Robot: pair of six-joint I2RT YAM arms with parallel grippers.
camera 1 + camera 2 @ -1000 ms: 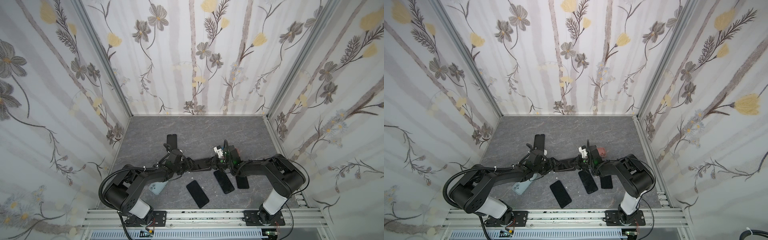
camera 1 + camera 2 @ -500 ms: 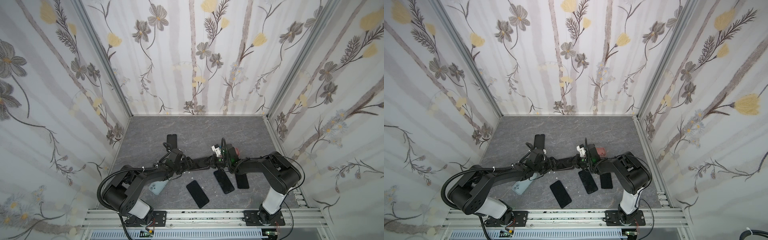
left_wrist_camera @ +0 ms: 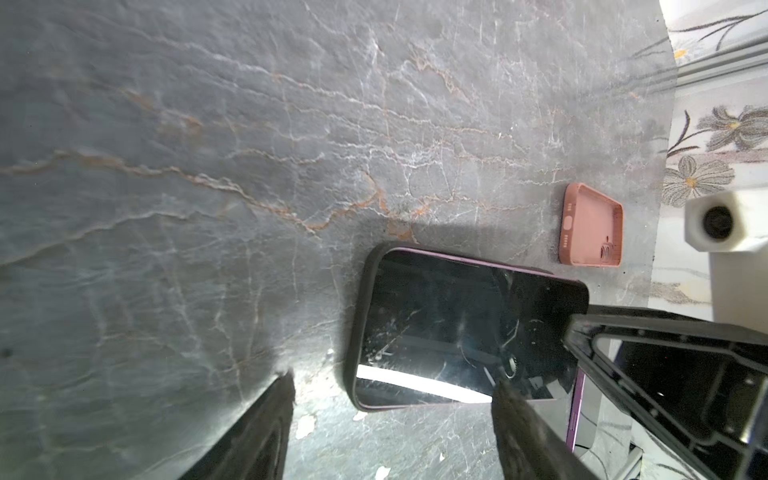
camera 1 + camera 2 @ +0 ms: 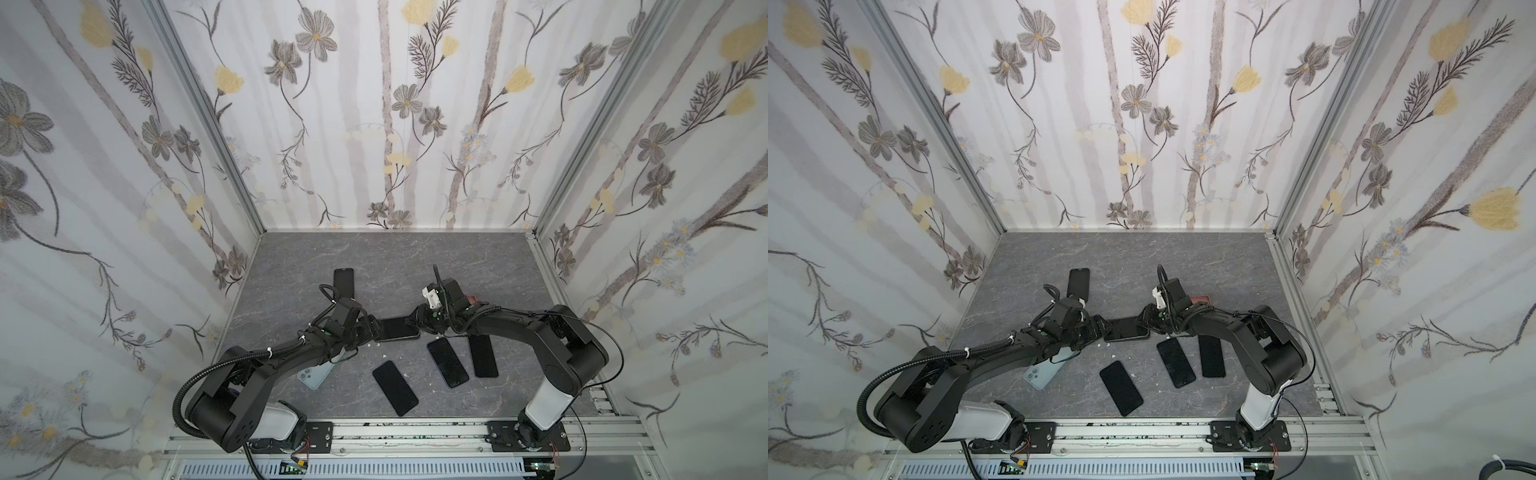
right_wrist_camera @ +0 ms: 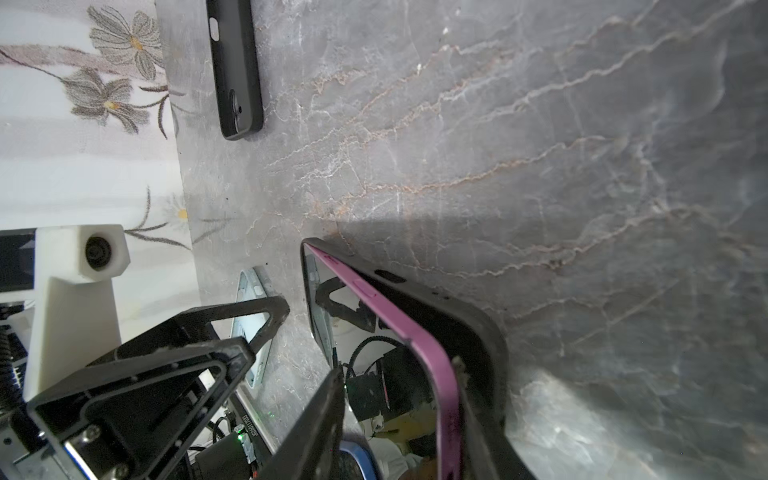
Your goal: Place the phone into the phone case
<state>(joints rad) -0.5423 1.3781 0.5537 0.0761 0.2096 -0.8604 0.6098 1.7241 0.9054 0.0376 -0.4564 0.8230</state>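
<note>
Midway across the table (image 4: 374, 257), between the two arms, the phone (image 4: 397, 328) lies screen up inside the dark phone case (image 5: 469, 328), its purple edge showing above the case rim along the far side. Left fingers (image 3: 257, 432) stand wide apart at the phone's left end, one tip over the screen, holding nothing. Right fingers (image 5: 320, 424) are parted around the right end, one tip beside the purple edge. A pink case (image 3: 592, 226) lies farther right, a black case (image 4: 344, 282) far left, a pale blue phone (image 4: 318, 374) under the left arm, and three dark phones (image 4: 395, 387) toward the near edge
</note>
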